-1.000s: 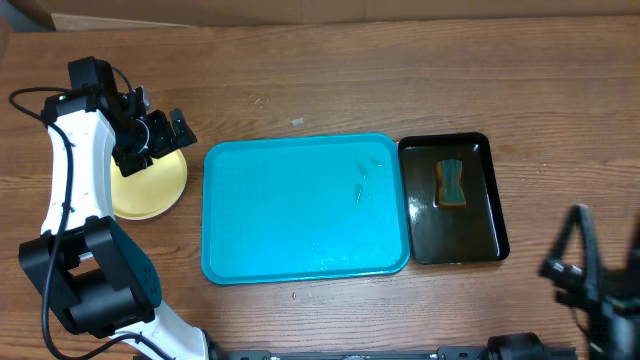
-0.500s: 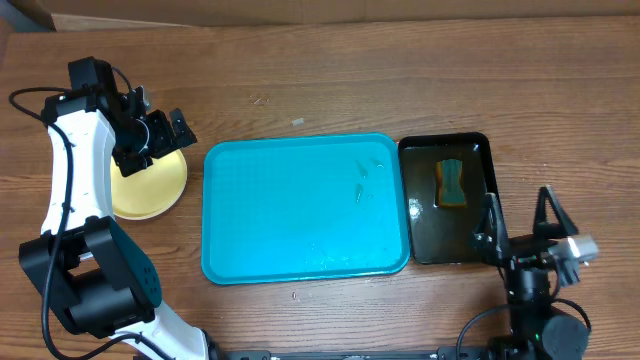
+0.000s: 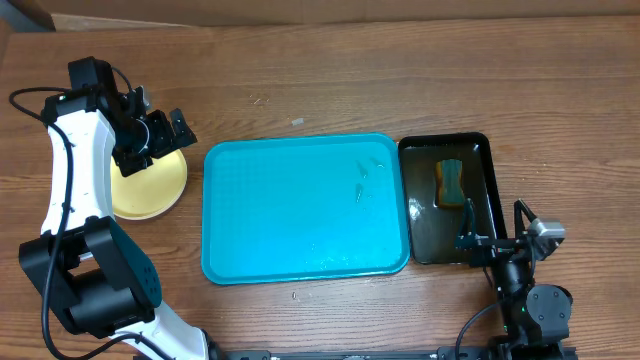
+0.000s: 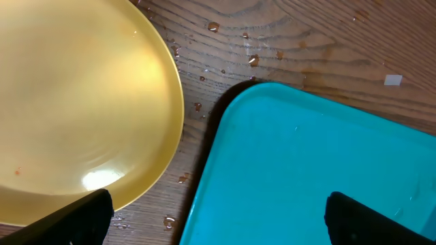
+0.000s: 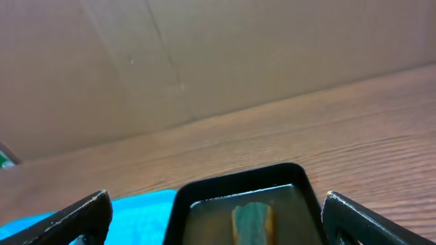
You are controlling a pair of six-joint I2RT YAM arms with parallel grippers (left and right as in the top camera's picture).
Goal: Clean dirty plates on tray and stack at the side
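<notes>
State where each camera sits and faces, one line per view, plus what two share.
Overhead: above the table, looking straight down at turquoise tray, black tray, yellow plate; left arm, right arm show.
Left wrist: on left arm, looking down at yellow plate, turquoise tray corner; fingertips show.
Right wrist: low, facing across black tray and sponge toward cardboard; its fingertips show.
Shared: overhead and left wrist both see yellow plate.
</notes>
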